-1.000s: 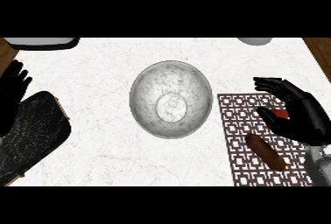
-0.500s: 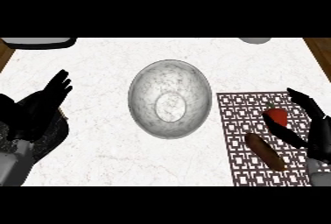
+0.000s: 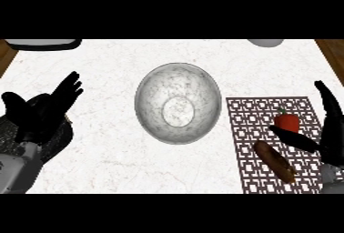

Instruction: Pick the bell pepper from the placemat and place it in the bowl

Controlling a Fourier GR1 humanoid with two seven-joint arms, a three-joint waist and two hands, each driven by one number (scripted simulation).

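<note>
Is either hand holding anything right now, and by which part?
Nothing is held. The right hand is open beside the bell pepper, not closed round it; the left hand is open too.

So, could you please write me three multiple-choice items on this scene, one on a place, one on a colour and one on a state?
1. Where does the bell pepper lie?
A. in the bowl
B. on the placemat
C. on the bare counter

2. What colour is the bell pepper?
A. red
B. yellow
C. purple

3. How is the right hand?
A. curled round the bell pepper
B. open beside the bell pepper
C. resting in the bowl

Answers:
1. B, as it sits on the patterned placemat, next to a brown bread roll, right of the bowl.
2. A, as its body is red under a green stem.
3. B, as the fingers are straight and hold nothing.
</note>
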